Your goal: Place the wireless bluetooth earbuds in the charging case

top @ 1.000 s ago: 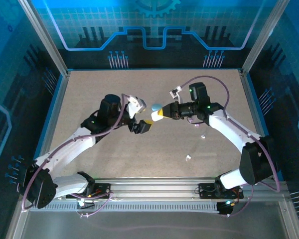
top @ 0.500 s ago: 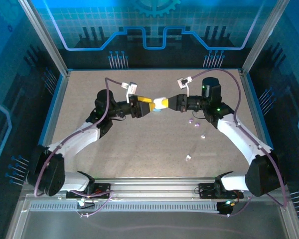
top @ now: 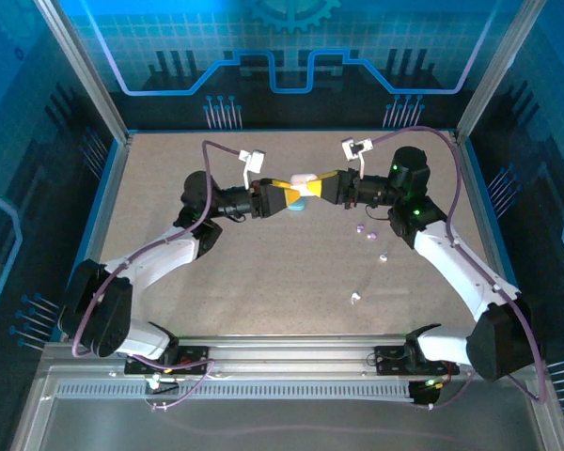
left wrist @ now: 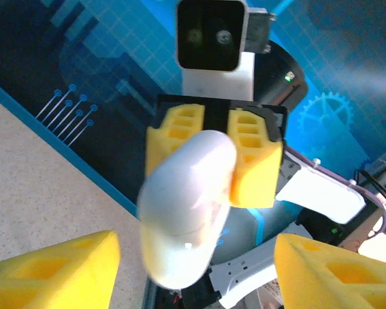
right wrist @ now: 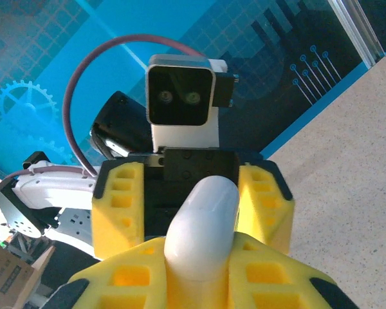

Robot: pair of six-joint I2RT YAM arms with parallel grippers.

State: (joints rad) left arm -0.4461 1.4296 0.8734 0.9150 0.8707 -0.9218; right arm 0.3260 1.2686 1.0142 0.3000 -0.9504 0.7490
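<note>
Several earbuds (top: 383, 256) are left loose on the bench (top: 216, 263), below and nearward of the right gripper (top: 315, 186), none yet seated. The charging case (top: 304, 180) is clamped in that gripper above the bench, and the left gripper (top: 291, 194) has been swung round to face it, fingers (left wrist: 58, 270) narrowed to half-spread either side without contact seen, so a two-handed opening is judged likely. A light-blue object is left on the bench beneath; the far edge (top: 291, 131) lies near behind.

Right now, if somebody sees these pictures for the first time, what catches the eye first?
High above the table, the right gripper is shut on a white oval case, and the left gripper stands open around its free end. A few tiny earbuds lie loose on the right half of the table.
</note>
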